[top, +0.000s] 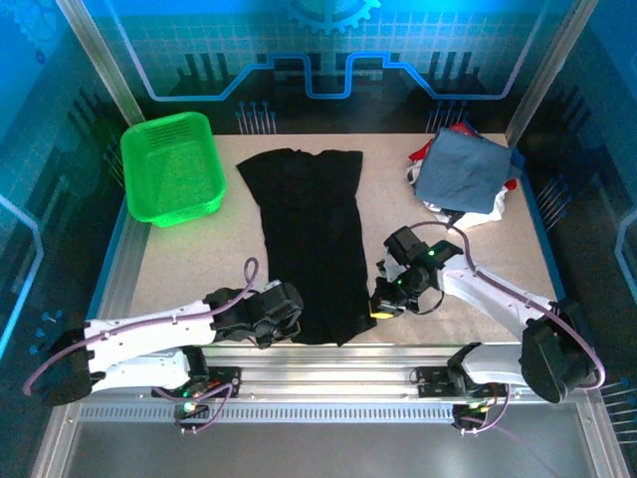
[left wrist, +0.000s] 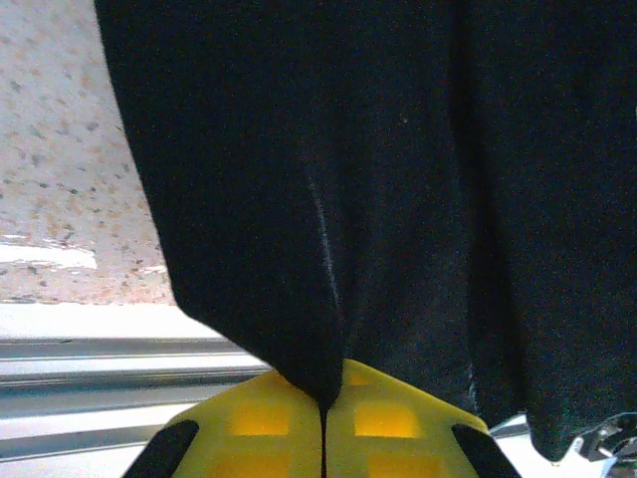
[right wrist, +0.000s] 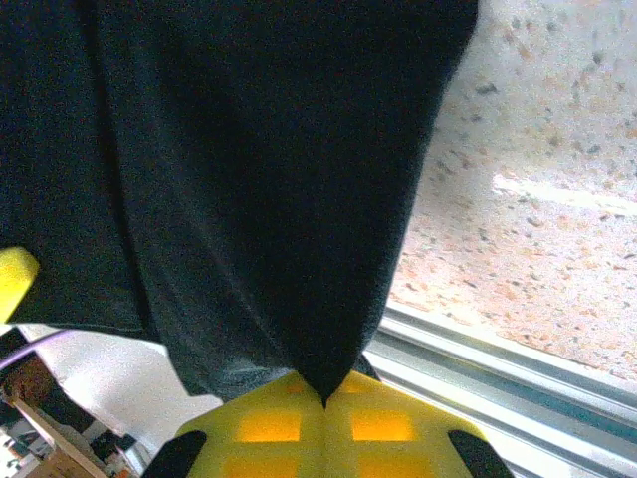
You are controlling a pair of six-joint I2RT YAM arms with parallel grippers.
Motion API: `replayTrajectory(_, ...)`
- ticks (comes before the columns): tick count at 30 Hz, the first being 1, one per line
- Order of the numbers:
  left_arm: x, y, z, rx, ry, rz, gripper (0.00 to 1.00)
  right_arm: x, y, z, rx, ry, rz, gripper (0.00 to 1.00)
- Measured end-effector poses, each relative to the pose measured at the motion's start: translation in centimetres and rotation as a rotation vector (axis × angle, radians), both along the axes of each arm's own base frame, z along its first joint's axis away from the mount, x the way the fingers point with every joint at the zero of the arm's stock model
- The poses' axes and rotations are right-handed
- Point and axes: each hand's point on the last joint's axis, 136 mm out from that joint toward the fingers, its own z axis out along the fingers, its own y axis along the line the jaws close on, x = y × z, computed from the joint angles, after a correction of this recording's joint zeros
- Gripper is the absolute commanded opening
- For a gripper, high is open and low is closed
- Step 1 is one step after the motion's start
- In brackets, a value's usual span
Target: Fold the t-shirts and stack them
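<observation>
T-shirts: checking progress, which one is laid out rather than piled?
The black t-shirt, stretched along mid-table, left gripper and right gripper shut on its near hem; the other t-shirts sit heaped far right.

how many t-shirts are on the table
4: black t-shirt spread at the centre; slate-blue t-shirt atop the far-right pile, red t-shirt and white t-shirt peeking out beneath. More may be hidden there.

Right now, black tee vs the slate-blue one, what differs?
The black t-shirt lies spread long down the middle of the table; the slate-blue t-shirt sits folded compact at the far right. The black t-shirt's near hem is pinched by the left gripper and right gripper, both shut; the slate-blue t-shirt is untouched. Both are soft cloth on the table.
</observation>
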Motion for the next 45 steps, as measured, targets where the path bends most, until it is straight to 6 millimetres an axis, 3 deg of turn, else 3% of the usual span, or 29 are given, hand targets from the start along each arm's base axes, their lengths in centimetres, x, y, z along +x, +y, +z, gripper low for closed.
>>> replayTrajectory(7, 4.9, 1.5, 4.1, -0.079, -0.056, 0.138, 0.01, 5.9, 2.7, 3.7, 0.035, -0.073, 0.01, 0.0)
replayTrajectory(16, 15.7, 4.6, 7.1, -0.129, -0.079, 0.226, 0.01, 17.6, 4.7, 4.0, 0.025, -0.12, -0.009, 0.0)
replayTrajectory(23, 23.5, 6.7, 5.2, -0.123, -0.053, 0.206, 0.02, 25.9, 4.6, 1.4, -0.013, -0.129, -0.033, 0.0)
replayTrajectory(28, 27.5, 7.4, 1.9, -0.125, -0.006, 0.187, 0.05, 29.2, 4.0, -2.0, -0.046, -0.091, -0.064, 0.02)
replayTrajectory(29, 28.1, 7.4, 1.2, -0.123, 0.005, 0.182, 0.09, 29.8, 3.8, -2.9, -0.053, -0.078, -0.075, 0.05)
replayTrajectory(32, 29.7, 7.3, -0.6, -0.12, 0.027, 0.163, 0.31, 31.6, 3.2, -4.9, -0.055, -0.05, -0.12, 0.27)
replayTrajectory(35, 31.2, 7.2, -0.9, -0.128, 0.016, 0.159, 0.53, 33.8, 3.0, -5.6, 0.007, -0.041, -0.188, 0.48)
replayTrajectory(39, 33.4, 7.0, 2.3, -0.155, -0.072, 0.168, 0.66, 36.8, 2.8, -3.3, 0.118, -0.099, -0.261, 0.62)
replayTrajectory(42, 33.8, 7.3, 6.8, -0.171, -0.178, 0.182, 0.71, 38.1, 2.4, 0.7, 0.182, -0.19, -0.266, 0.63)
replayTrajectory(45, 32.8, 7.8, 12.7, -0.193, -0.308, 0.194, 0.72, 37.1, 1.9, 6.4, 0.219, -0.29, -0.229, 0.6)
